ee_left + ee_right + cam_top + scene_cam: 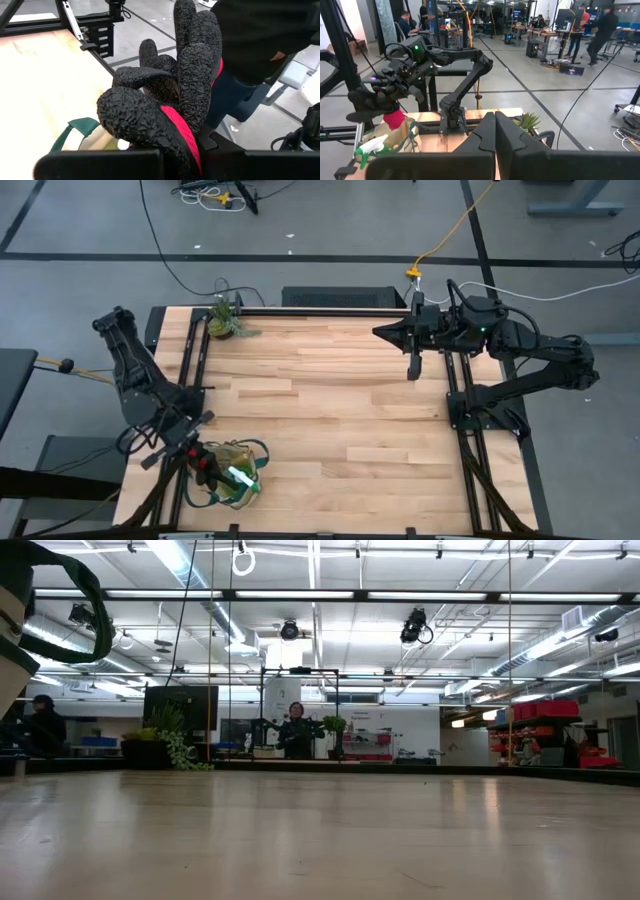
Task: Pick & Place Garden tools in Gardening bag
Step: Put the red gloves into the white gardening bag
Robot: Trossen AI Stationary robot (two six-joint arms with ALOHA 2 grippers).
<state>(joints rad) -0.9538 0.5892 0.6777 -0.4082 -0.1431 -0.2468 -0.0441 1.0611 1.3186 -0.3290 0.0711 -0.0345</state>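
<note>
The beige gardening bag (232,476) with dark green trim sits at the table's near left corner; one green loop handle shows in the left wrist view (75,127). A translucent green item with a white part (242,480) sticks out of the bag. My left gripper (197,458) is shut on the black-and-red glove bundle (170,95) over the bag's left rim. My right gripper (412,368) is shut and empty above the table's far right. The wooden-handled tools do not show. My left gripper holds the glove bundle between its two fingers, but the bundle itself hides the place of contact. The black glove fingers (192,45) stick out past the gripper. The red part (395,119) hangs down over the bag's opening (390,136); whether it touches the bag I cannot tell.
A small green potted plant (222,320) stands at the table's far left corner. Black frame rails run along the left (190,360) and right (455,390) edges. The bare wooden top (330,410) lies between the arms. People show in the room beyond.
</note>
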